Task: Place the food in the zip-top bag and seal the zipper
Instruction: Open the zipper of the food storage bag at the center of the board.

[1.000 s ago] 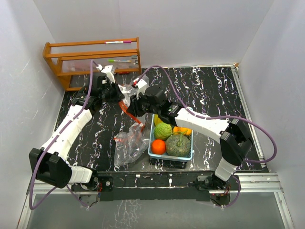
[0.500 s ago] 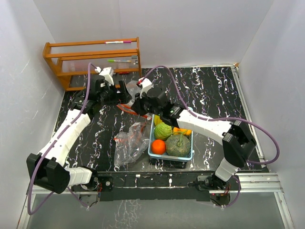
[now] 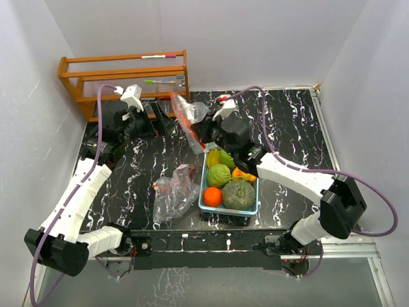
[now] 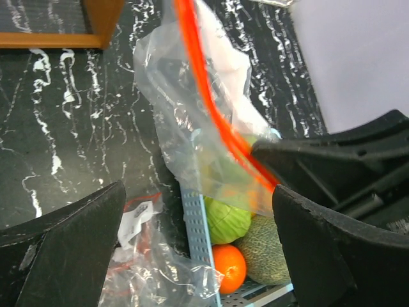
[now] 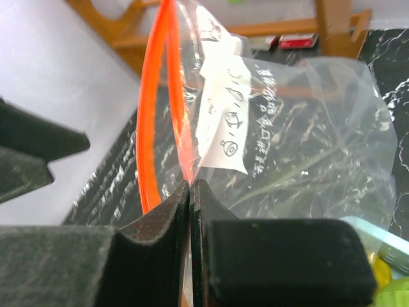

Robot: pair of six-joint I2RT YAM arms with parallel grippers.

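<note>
My right gripper [image 3: 200, 132] is shut on the edge of a clear zip-top bag [image 3: 186, 116] with an orange zipper, holding it in the air behind the basket. In the right wrist view the jaws [image 5: 190, 187] pinch the film just beside the zipper [image 5: 152, 109], below a white label [image 5: 223, 115]. The left gripper [image 3: 162, 119] stands open to the left of the bag, apart from it. Its view looks past the hanging bag [image 4: 192, 121] at the food: a cabbage [image 4: 227, 217], an orange [image 4: 229, 267] and a melon [image 4: 265, 249].
The food lies in a light-blue basket [image 3: 208, 208] near the front edge, with yellow-orange pieces [image 3: 245, 174] at its back. A second, crumpled clear bag [image 3: 172, 193] lies left of the basket. A wooden rack [image 3: 124, 80] stands at the back left.
The left gripper opened, let go of the bag and moved up. The right gripper shut fully on the bag and carried it up and toward the back right.
</note>
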